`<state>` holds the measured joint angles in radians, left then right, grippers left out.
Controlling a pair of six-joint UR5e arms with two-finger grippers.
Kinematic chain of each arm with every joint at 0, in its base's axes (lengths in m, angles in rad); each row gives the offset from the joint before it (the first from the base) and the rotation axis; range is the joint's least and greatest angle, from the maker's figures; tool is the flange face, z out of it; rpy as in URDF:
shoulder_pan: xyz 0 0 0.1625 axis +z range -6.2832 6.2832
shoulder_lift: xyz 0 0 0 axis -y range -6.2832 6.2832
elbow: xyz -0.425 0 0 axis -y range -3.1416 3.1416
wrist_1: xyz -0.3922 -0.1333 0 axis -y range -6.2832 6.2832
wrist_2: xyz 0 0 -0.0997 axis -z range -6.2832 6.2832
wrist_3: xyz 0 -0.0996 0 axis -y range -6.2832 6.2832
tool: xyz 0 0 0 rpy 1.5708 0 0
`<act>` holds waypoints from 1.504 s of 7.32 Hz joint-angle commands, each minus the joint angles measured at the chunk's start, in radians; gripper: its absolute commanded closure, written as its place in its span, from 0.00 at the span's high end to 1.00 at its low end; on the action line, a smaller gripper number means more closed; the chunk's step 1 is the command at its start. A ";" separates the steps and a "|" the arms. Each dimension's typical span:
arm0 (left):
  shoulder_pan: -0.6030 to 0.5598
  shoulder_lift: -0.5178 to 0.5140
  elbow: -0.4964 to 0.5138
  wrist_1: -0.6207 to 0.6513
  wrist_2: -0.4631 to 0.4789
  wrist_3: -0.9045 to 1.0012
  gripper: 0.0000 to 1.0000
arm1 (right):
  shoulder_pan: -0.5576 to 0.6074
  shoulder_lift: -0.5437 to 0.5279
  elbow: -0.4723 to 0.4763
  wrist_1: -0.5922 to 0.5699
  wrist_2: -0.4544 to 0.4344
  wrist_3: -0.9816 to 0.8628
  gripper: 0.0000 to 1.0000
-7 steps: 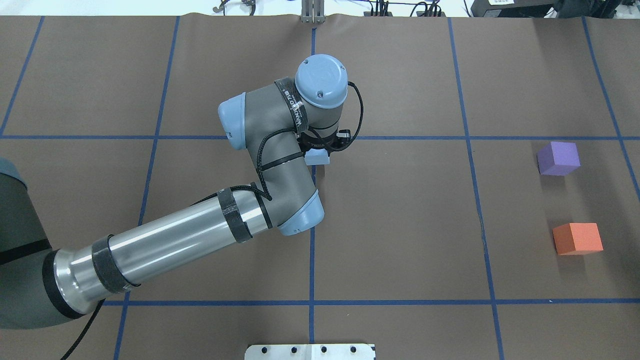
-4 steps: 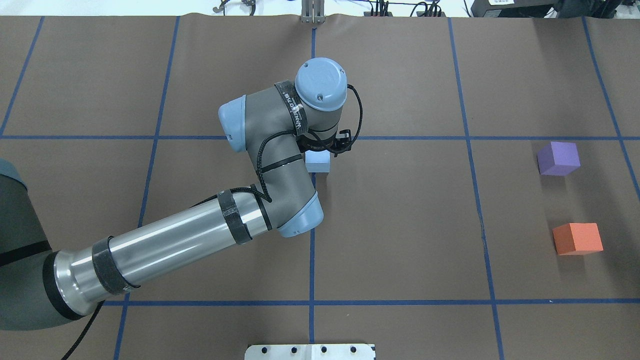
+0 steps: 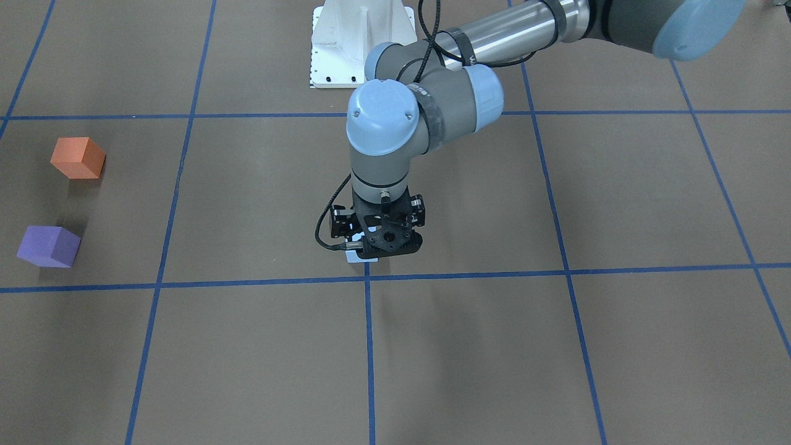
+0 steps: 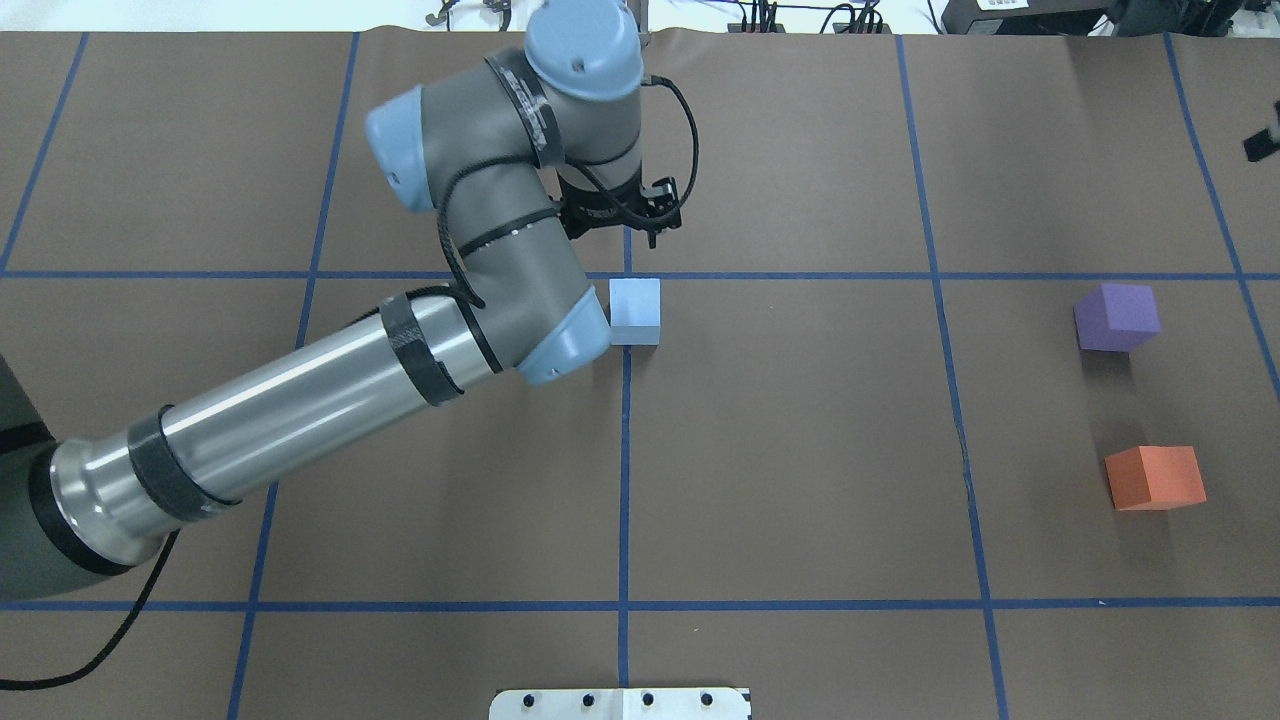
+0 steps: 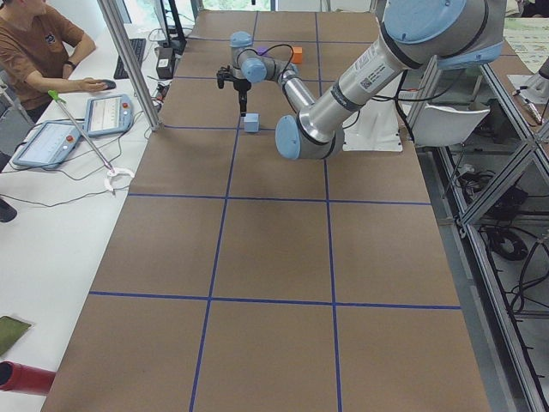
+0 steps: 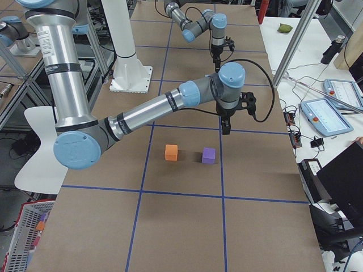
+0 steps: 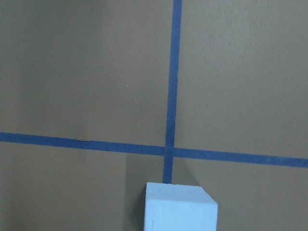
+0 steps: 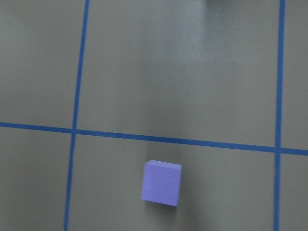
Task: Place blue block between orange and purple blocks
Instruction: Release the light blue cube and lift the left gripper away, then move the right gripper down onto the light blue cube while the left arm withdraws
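Sitting released, blue block [image 4: 635, 310], left gripper [image 4: 636, 222] pulled back beyond it

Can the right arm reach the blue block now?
Probably yes, if it stretches that far. The blue block sits alone in the middle, and the left gripper hangs beyond it, not touching. The right gripper hovers near the purple block, with only bare table between.

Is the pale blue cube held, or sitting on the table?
Sitting on the table. The blue block rests flat on it, and the left gripper hangs apart, not touching it.
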<state>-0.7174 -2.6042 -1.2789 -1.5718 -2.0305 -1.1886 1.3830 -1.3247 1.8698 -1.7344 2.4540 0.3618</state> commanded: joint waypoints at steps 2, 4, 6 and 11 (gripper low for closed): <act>-0.114 0.264 -0.279 0.073 -0.062 0.231 1.00 | -0.372 0.302 -0.014 -0.002 -0.233 0.531 1.00; -0.181 0.439 -0.393 0.070 -0.085 0.375 1.00 | -0.503 0.456 -0.093 -0.002 -0.292 0.649 1.00; -0.273 0.589 -0.460 0.064 -0.146 0.543 1.00 | -0.645 0.652 -0.287 -0.001 -0.448 0.681 1.00; -0.382 0.682 -0.455 0.058 -0.151 0.739 1.00 | -0.782 0.711 -0.557 0.191 -0.601 0.678 1.00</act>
<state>-1.0959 -1.9248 -1.7373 -1.5128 -2.1811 -0.4567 0.6261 -0.6091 1.3565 -1.5819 1.8681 1.0402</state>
